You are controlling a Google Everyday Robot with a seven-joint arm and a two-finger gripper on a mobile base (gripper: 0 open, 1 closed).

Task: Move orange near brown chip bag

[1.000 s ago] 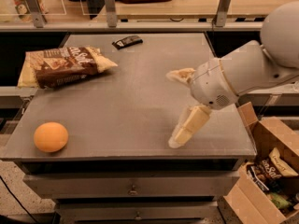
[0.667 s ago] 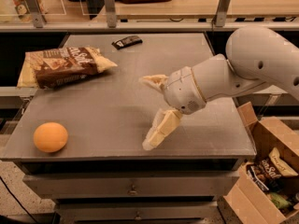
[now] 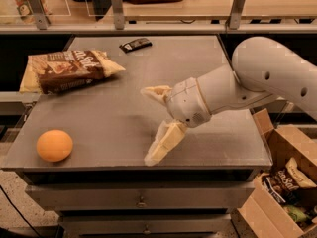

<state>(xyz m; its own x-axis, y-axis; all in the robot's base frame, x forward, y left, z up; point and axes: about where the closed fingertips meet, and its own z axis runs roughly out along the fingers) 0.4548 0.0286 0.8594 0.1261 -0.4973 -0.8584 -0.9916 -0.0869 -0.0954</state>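
The smooth round orange fruit (image 3: 54,145) lies at the near left corner of the grey metal table (image 3: 114,115), exactly where it lay a second ago, untouched. Beyond it, at the far left, the large crinkly dark brown chip bag with cream ends (image 3: 69,71) has not moved either, and the two remain well apart. A small flat black wrapper (image 3: 135,44) rests near the far edge.

What has changed is the white hand (image 3: 150,125): it has swept leftward from the right side of the table to about the middle, low over the surface, its two cream fingers (image 3: 163,143) spread wide apart and holding nothing. It is now nearer the orange but not yet beside it. At the right, off the table, an open cardboard box (image 3: 292,148) holds snack bags.

I judge this to be the reach toward the orange; the grasp and the carry to the bag are both still to come.
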